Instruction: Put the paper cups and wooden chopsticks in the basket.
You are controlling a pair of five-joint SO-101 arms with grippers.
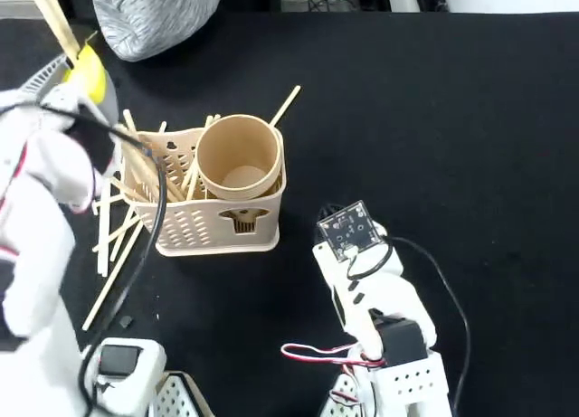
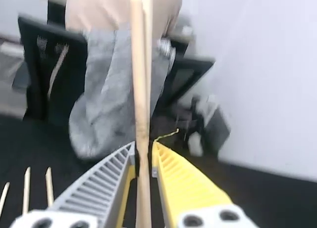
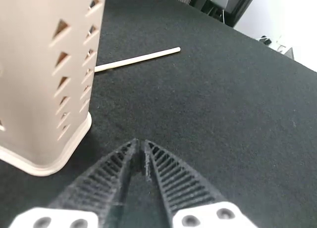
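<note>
From above, we see the left arm (image 1: 36, 218) along the nine o'clock edge of the black table (image 1: 434, 146). The left gripper (image 1: 86, 73) sits at about ten o'clock, clenched on a held chopstick (image 1: 54, 19) that points off toward eleven o'clock. The left wrist view shows a grey finger and a yellow finger pressed against that stick from either side, with a second stick close alongside it; we cannot tell whether that one is gripped too.

Just to the three o'clock side of this gripper stands the basket (image 1: 217, 229), left of the table's centre. A bundle of chopsticks (image 1: 149, 173) leans in its nine o'clock half, and a paper cup (image 1: 237, 155) stands upright, mouth up, in its three o'clock half. Loose chopsticks (image 1: 113, 245) lie on the table touching the basket's nine o'clock side. One more stray chopstick (image 1: 285, 105) lies behind the basket, pointing to one o'clock.

A grey bag (image 1: 154, 14) rests at twelve o'clock.

Further right, at five o'clock of the basket, is the right arm (image 1: 380, 308). The right gripper (image 3: 140, 150) is closed on nothing, tips together, low over the table beside the basket's wall.
</note>
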